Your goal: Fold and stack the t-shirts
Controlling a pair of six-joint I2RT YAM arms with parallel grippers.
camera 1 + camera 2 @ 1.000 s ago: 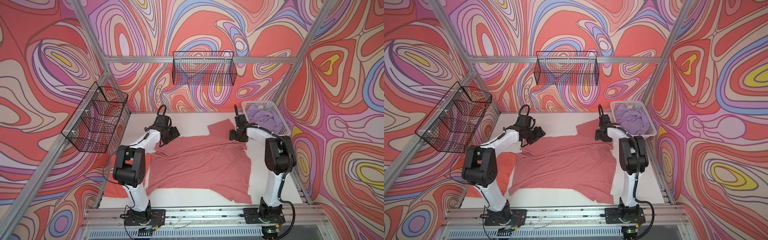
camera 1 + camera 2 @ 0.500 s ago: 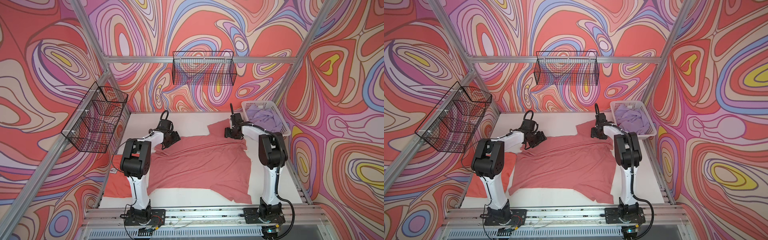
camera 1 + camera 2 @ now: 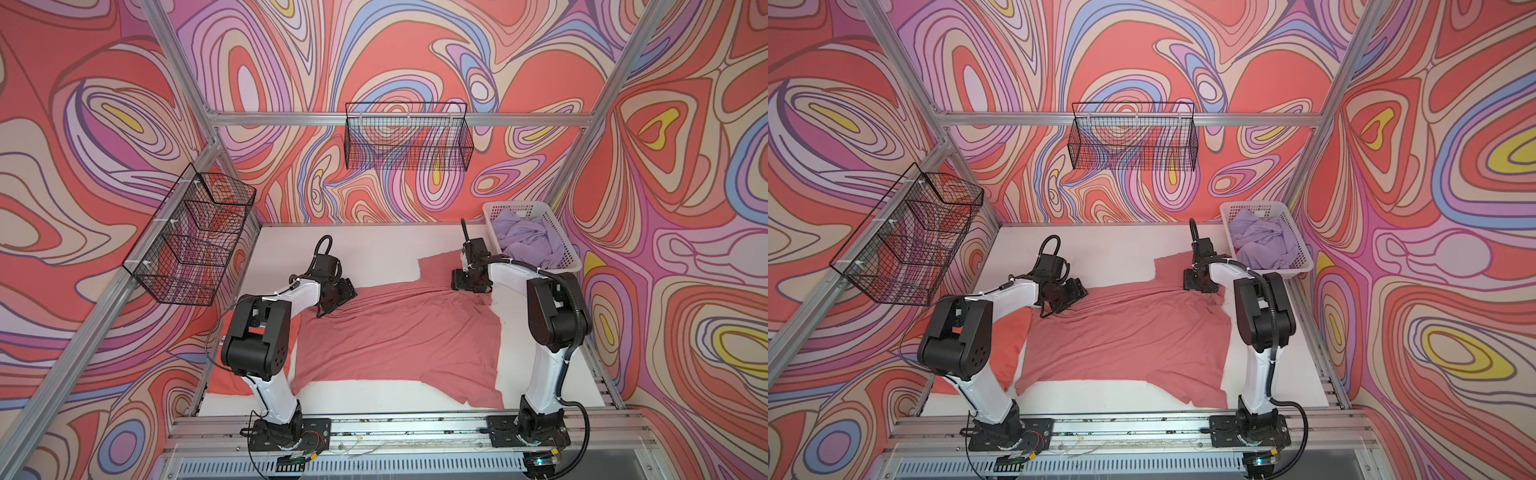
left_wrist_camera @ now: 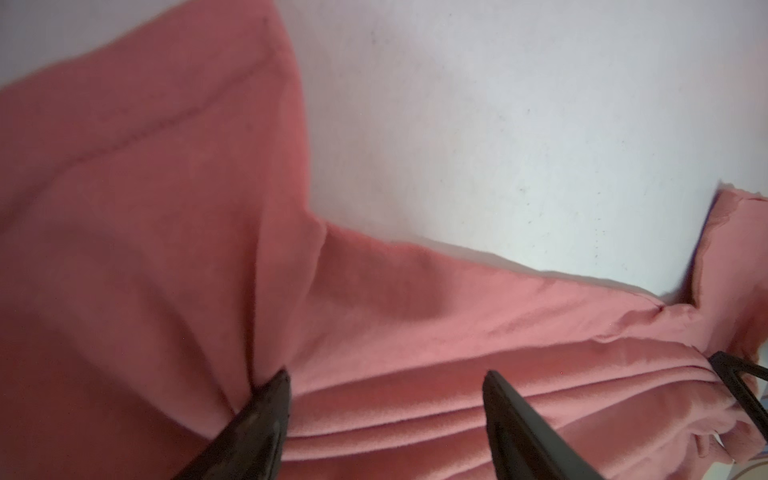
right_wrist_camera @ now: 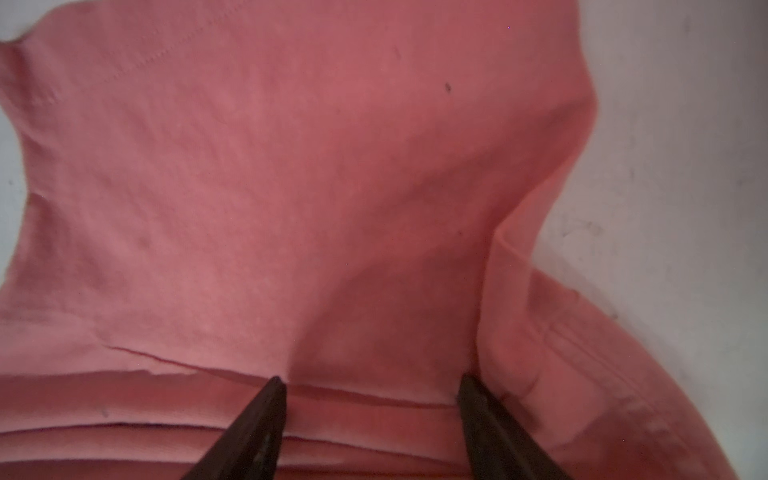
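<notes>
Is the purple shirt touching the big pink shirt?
Apart. Both top views show the purple shirt bundled inside the white basket, while the pink shirt lies on the table outside it.

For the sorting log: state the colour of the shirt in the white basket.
The shirt is pale lavender, clearest in both top views.

The salmon-pink t-shirt [image 4: 166,249] lies rumpled on the white bench [image 4: 498,124], with a stitched line running across one flat flap (a sleeve, by the look of it). The left gripper [image 4: 386,376] has its dark jaws spread wide. Both tips are down on long ridges of gathered cloth, one of them in a deep crease.
</notes>
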